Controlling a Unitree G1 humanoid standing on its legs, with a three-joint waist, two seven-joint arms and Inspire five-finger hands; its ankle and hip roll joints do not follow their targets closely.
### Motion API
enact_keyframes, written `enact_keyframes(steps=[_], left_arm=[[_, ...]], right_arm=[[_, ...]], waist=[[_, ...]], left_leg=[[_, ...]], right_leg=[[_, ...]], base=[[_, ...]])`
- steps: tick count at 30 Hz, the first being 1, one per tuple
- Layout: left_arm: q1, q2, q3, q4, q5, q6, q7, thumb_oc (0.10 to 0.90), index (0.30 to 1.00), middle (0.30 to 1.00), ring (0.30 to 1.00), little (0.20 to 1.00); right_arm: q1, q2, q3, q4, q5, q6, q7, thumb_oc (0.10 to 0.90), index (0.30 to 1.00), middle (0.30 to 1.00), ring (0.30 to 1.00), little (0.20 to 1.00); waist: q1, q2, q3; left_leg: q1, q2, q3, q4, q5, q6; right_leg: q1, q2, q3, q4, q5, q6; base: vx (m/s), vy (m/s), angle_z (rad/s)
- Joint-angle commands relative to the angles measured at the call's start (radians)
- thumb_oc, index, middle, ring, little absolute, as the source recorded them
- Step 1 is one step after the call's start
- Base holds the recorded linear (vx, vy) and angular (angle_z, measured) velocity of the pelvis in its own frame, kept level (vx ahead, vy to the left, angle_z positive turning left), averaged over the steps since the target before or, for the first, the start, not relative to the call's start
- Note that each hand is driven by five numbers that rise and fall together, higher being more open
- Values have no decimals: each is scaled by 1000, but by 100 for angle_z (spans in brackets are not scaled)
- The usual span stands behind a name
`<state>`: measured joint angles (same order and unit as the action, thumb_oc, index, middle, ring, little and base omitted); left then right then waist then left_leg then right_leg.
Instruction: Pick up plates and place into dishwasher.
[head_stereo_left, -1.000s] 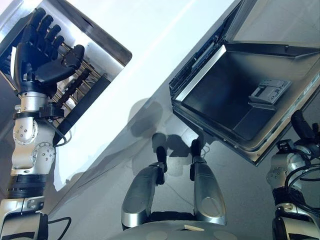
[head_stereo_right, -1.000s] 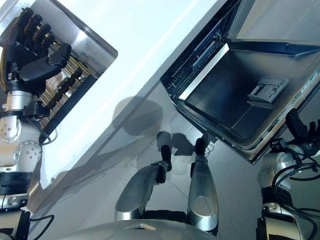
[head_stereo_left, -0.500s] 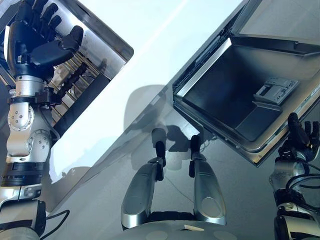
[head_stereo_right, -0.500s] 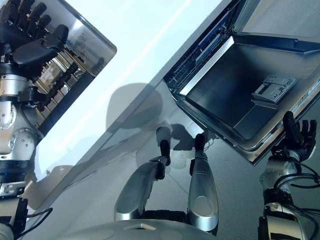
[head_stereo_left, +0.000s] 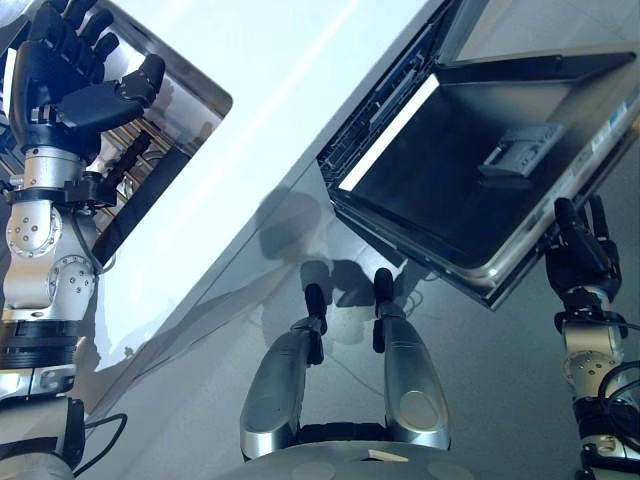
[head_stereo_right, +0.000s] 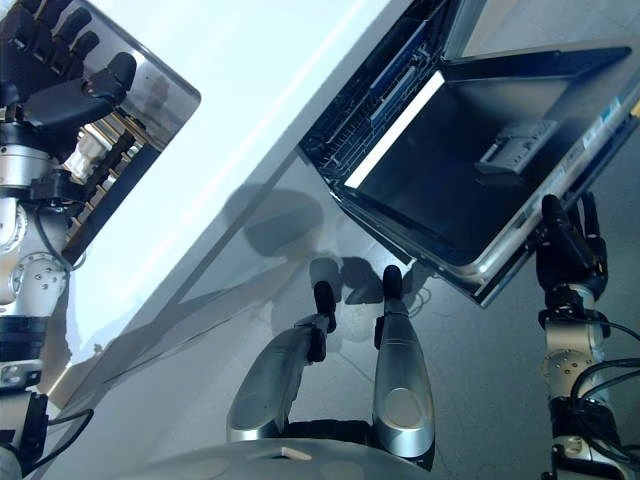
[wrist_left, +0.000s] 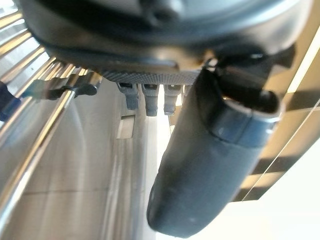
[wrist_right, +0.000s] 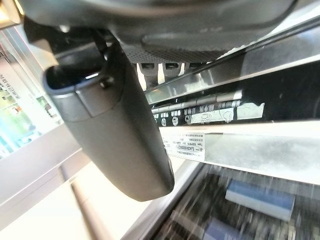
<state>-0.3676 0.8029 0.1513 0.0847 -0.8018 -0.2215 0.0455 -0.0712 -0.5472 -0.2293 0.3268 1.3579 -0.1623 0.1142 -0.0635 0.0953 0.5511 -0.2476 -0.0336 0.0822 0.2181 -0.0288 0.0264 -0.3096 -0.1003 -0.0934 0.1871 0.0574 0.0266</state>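
left hand (head_stereo_left: 62, 85), fingers straight and spread, above ribbed chrome dish rack (head_stereo_left: 128, 170) in steel sink (head_stereo_left: 200, 95); right hand (head_stereo_left: 578, 250), fingers extended, at rim of flat metallic dishwasher door (head_stereo_left: 450, 190).

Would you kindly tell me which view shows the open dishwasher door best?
The left eye view: the whole dishwasher door shows there, inner face up, right hand at its outer edge. The right eye view nearly matches it. The right wrist view gives only a labelled strip of its edge.
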Motion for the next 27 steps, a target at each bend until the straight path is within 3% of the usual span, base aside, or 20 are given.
enact_keyframes(steps=[1,8,20,27], left_arm=[[-77,4,-8,-103,7,-110,3,800,900,900,900,900],[-64,-18,-5,-105,5,-108,-4,800,900,900,900,900],[-54,-42,-1,-91,4,-103,-13,800,900,900,900,900],[-12,-58,6,-91,-3,-102,-31,800,900,900,900,900]], right_arm=[[-371,60,289,-299,-86,199,260,800,900,900,900,900],[-418,80,323,-390,-162,214,271,800,900,900,900,900],[-420,110,332,-429,-242,182,207,800,900,900,900,900],[-374,129,313,-413,-295,137,160,800,900,900,900,900]], waist=[[69,-14,-31],[71,-18,-31],[71,-36,-31],[71,-49,-78]], left_leg=[[11,-56,-22,-14,4,30],[39,-63,-17,-12,1,33],[121,-68,-11,-16,-14,39],[183,-71,-16,-61,-17,38]], right_leg=[[37,27,-24,96,-103,-2],[73,25,-21,77,-97,-5],[166,22,-17,40,-89,-3],[231,25,-20,-12,-83,6]], base=[[22,44,-23],[29,42,-6],[38,31,5],[61,20,2]])
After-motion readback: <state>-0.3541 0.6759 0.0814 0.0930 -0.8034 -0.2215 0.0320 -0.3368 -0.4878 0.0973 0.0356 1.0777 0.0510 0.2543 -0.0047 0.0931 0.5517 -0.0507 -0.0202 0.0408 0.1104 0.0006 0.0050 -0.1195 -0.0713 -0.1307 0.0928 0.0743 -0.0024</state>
